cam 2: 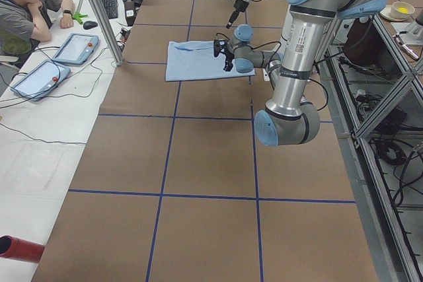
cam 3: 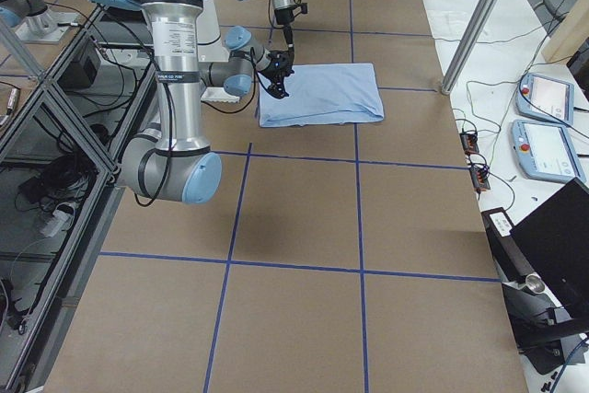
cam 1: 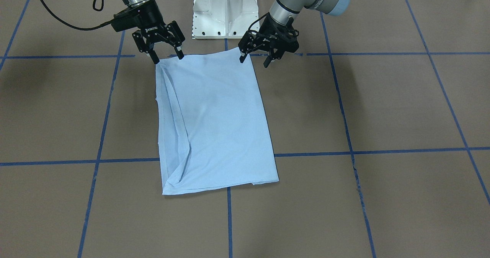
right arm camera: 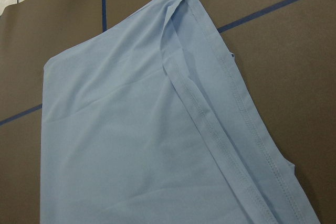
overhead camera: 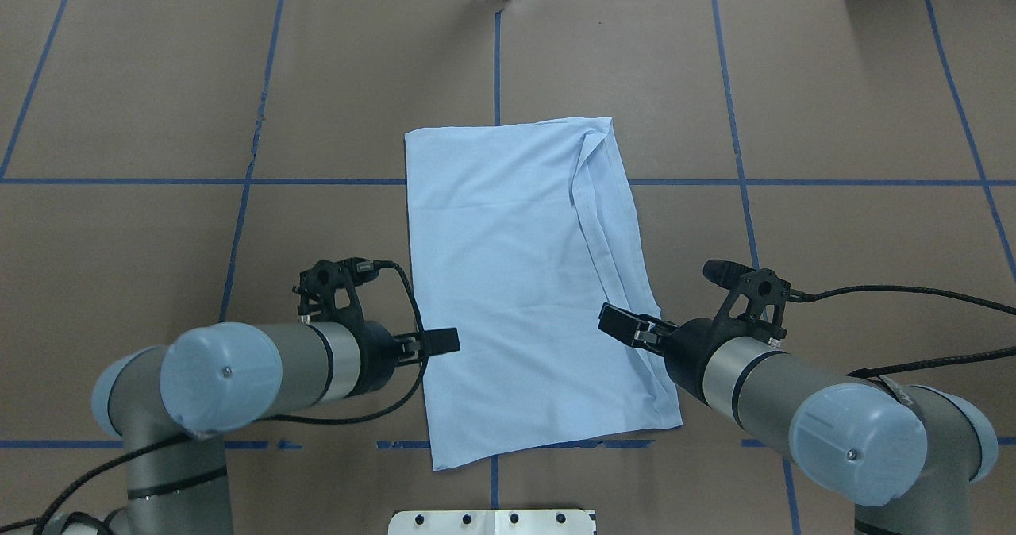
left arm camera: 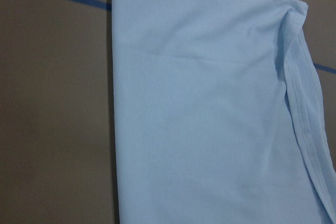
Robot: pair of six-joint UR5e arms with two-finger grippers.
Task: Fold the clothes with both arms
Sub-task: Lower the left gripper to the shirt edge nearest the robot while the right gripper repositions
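Both my jaws are standing spread, pinching nothing. My right gripper [cam 1: 167, 57] is hanging at the corner of the T-shirt [cam 1: 218, 124] nearest to my base, and my left gripper [cam 1: 254, 62] is hanging at the other near corner, its fingertips straddling the edge. The tips are not touching the cloth. The T-shirt is lying flat in the middle of the table [cam 1: 383, 108], already narrowed to a long rectangle, and a stitched edge is running along the side under my right arm. I am judging that I am getting ready for the next fold, the one that brings the near end over to the far end. For this I am needing to lower both grippers, press each one on all the layers at its corner, then lift and carry both together, evenly, so the rectangle is not twisting. No container is showing near the shirt.
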